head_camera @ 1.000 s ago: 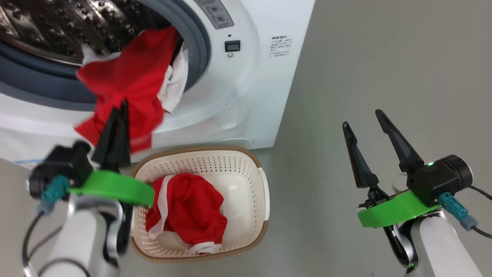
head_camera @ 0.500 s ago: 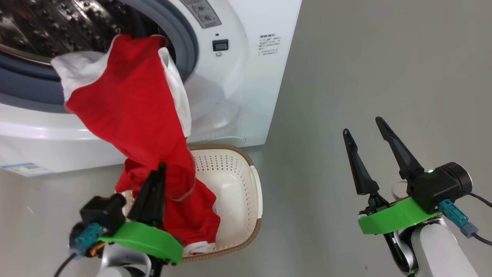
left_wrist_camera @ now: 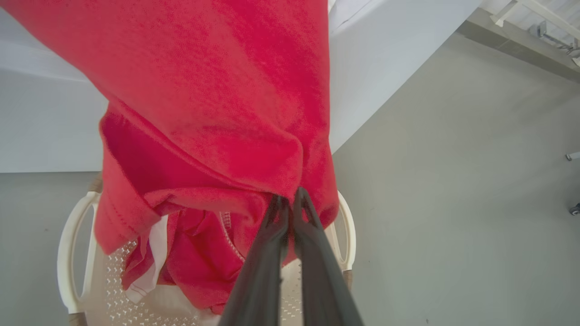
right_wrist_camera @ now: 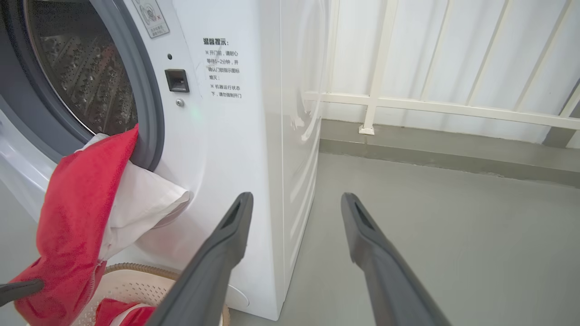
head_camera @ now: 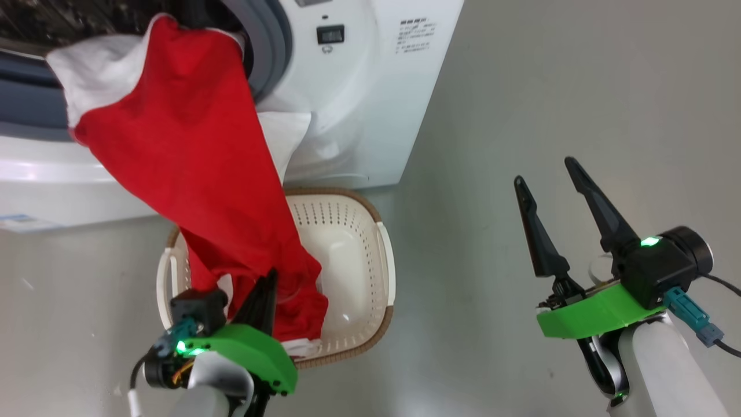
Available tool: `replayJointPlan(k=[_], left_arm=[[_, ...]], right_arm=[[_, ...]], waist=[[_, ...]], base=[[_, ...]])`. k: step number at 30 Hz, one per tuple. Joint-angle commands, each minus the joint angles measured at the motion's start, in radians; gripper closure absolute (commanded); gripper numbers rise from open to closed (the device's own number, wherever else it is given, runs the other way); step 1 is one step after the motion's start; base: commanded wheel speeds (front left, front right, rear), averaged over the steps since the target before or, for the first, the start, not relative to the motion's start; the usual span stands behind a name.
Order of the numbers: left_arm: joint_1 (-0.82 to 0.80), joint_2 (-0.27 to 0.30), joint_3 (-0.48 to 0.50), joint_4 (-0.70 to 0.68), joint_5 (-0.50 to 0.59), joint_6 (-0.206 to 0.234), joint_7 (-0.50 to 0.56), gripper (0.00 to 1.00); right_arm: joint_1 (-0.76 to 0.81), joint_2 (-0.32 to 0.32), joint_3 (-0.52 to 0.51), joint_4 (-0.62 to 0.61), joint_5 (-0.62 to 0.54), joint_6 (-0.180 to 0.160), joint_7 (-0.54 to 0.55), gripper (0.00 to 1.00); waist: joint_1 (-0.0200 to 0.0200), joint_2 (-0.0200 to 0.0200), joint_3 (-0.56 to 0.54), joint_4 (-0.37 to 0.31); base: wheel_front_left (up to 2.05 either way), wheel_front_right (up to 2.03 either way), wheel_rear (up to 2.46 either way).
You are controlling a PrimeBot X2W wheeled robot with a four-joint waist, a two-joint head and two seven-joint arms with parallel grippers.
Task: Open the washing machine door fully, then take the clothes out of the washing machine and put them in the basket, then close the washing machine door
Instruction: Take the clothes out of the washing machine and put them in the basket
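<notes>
A red garment [head_camera: 185, 150] with white panels stretches from the washing machine [head_camera: 359, 104] mouth down to the cream basket [head_camera: 359, 255]. My left gripper [head_camera: 271, 278] is shut on its lower end over the basket; in the left wrist view the shut fingertips [left_wrist_camera: 290, 201] pinch the red fabric [left_wrist_camera: 217, 90]. More red clothes [left_wrist_camera: 199, 258] lie in the basket [left_wrist_camera: 72, 253]. My right gripper [head_camera: 544, 171] hangs open over the floor to the right, holding nothing. The right wrist view shows the drum [right_wrist_camera: 86, 77], the garment [right_wrist_camera: 77, 217] draped over the grey ring, and my right gripper [right_wrist_camera: 294, 199]. The door is out of view.
Grey floor [head_camera: 579, 87] spreads to the right of the machine. A white railing [right_wrist_camera: 430, 104] and a low kerb stand behind it. A small blue label [head_camera: 14, 220] sits low on the machine's front at the left.
My left gripper has drawn the red garment out of the drum and down over the basket. The head camera has shifted. The right gripper stays open in place.
</notes>
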Motion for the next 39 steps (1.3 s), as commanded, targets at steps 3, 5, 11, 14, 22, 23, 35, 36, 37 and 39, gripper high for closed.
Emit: replayJointPlan(k=[3,5,11,14,22,23,35,36,37,39], left_arm=[[-0.061,0.0,0.013,0.081,-0.017,-0.011,-0.015,1.0],[-0.093,-0.002,0.007,0.151,-0.024,-0.015,-0.016,1.0],[-0.19,-0.005,-0.005,0.366,-0.033,-0.026,-0.041,1.0],[-0.237,-0.007,-0.009,0.473,-0.042,-0.037,-0.057,1.0],[-0.331,-0.01,-0.03,0.719,-0.07,-0.063,-0.082,1.0],[-0.341,-0.01,-0.033,0.74,-0.072,-0.063,-0.088,1.0],[-0.428,-0.01,-0.053,0.86,-0.091,-0.059,-0.176,0.0],[-0.433,-0.01,-0.052,0.864,-0.092,-0.059,-0.181,0.0],[-0.437,-0.01,-0.053,0.867,-0.093,-0.06,-0.185,0.0],[-0.445,-0.01,-0.055,0.87,-0.092,-0.064,-0.192,0.0]], right_arm=[[-0.024,0.001,0.03,-0.031,0.002,0.003,-0.006,0.0],[-0.033,0.001,0.033,-0.033,0.003,0.003,-0.006,0.0],[-0.059,0.001,0.032,-0.037,0.004,0.003,-0.006,0.0],[-0.066,0.002,0.032,-0.039,0.003,0.003,-0.006,0.0],[-0.093,0.002,0.044,-0.043,0.003,0.003,-0.006,0.0],[-0.095,0.002,0.044,-0.043,0.003,0.003,-0.006,0.0],[-0.106,0.002,0.04,-0.038,0.0,0.003,-0.006,0.0],[-0.107,0.002,0.041,-0.037,0.001,0.003,-0.006,0.0],[-0.108,0.002,0.04,-0.036,0.002,0.003,-0.006,0.0],[-0.109,0.002,0.039,-0.035,0.003,0.003,-0.006,0.0]], waist=[[0.0,0.0,0.06,-0.002],[0.0,0.0,0.082,-0.007],[0.0,0.0,0.136,-0.018],[0.0,0.0,0.157,-0.019],[0.0,0.0,0.202,-0.026],[0.0,0.0,0.207,-0.027],[0.0,0.0,0.225,-0.023],[0.0,0.0,0.224,-0.023],[0.0,0.0,0.224,-0.022],[0.0,0.0,0.223,-0.02]], base=[[0.0,0.0,0.0],[0.0,0.0,0.0],[0.0,0.0,0.0],[0.0,0.0,0.0],[0.0,0.0,0.0],[0.0,0.0,0.0],[0.0,0.0,0.0],[0.0,0.0,0.0],[0.0,0.0,0.0],[0.0,0.0,0.0]])
